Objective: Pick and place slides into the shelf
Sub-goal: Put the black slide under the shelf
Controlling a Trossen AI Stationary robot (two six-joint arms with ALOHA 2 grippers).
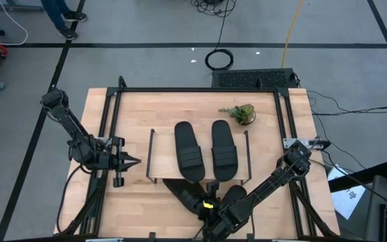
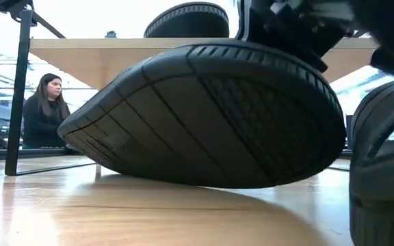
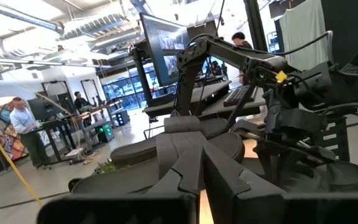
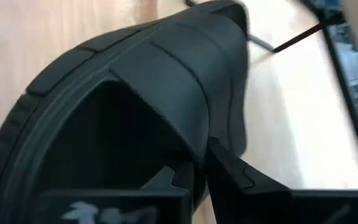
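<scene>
Black slide (image 1: 188, 195) in right gripper (image 1: 205, 205), beside shelf (image 1: 163, 145) front edge

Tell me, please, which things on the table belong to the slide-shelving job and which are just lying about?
Belonging to the job:
- two slides on top of the shelf
- tilted slide gripped by the right gripper
- fourth slide beside it, on the table
- left gripper, waiting left of the shelf

Lying about:
- small green plant

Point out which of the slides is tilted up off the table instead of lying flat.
The slide at the table's near edge, left of the pair there, at the right tool. The low view shows its sole raised at an angle; the two on the shelf lie flat.
</scene>
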